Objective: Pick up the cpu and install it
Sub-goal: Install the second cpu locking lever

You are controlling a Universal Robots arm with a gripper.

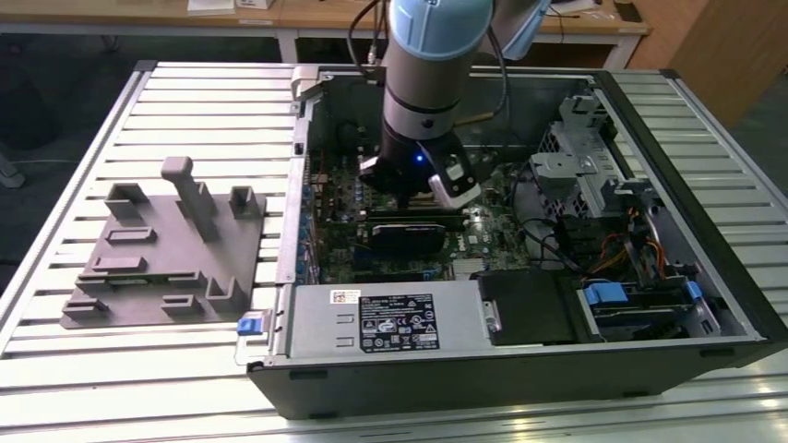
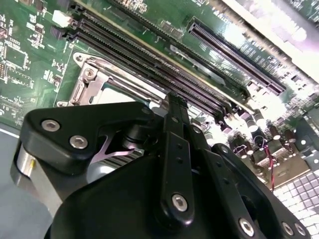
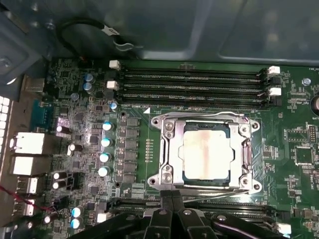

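On the slatted table (image 1: 124,101), an open computer case (image 1: 689,268) is seen, with a grey fixture (image 1: 161,249) lying at its nine o'clock. Inside the case, the green board (image 3: 79,124) is reached by the arm (image 1: 425,83). The cpu (image 3: 205,153) is seated in the metal-framed socket (image 3: 167,149). At the socket's six o'clock edge, the gripper (image 3: 172,198) is held with fingers pressed together, pinching nothing.
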